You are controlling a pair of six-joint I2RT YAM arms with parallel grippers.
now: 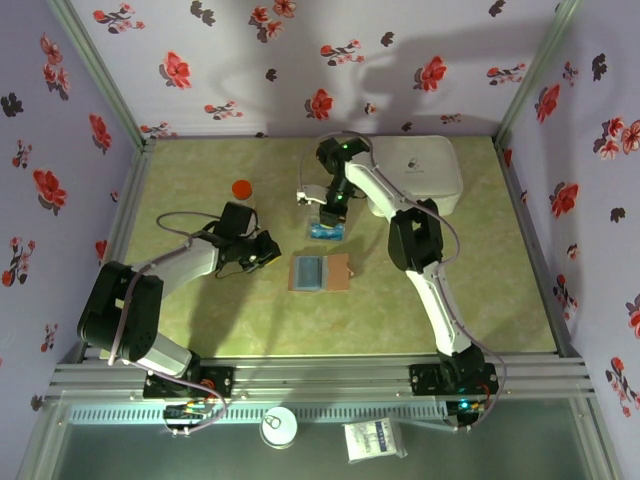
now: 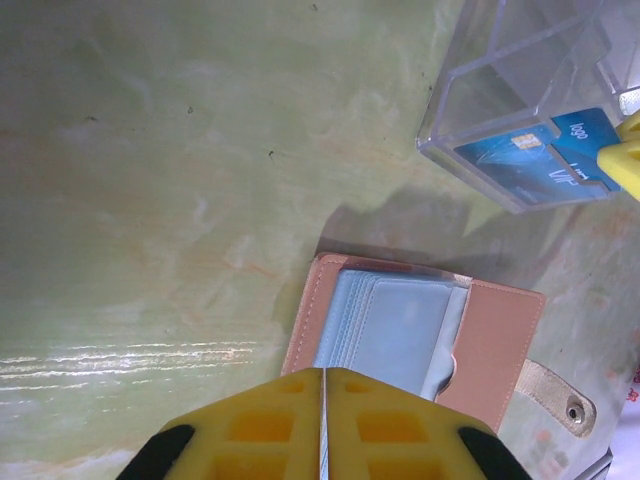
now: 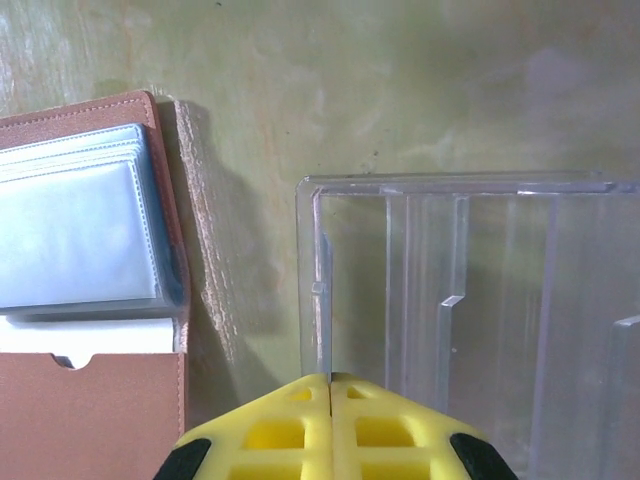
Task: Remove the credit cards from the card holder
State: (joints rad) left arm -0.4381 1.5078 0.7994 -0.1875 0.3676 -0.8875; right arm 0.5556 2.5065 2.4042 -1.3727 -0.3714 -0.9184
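Where the card holder (image 1: 320, 272) lies: we see it open beside a clear tray (image 3: 470, 260).
Left tool (image 2: 323, 375): clenched.
Right tool (image 3: 330, 378): clenched at tray.

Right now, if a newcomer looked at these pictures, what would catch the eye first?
The open tan card holder lies in the middle of the green table, its grey-blue sleeves facing up. Just behind it is a clear plastic box with a blue card in it, under the right arm's shut yellow fingers. A big white box sits at the far edge, right of centre.
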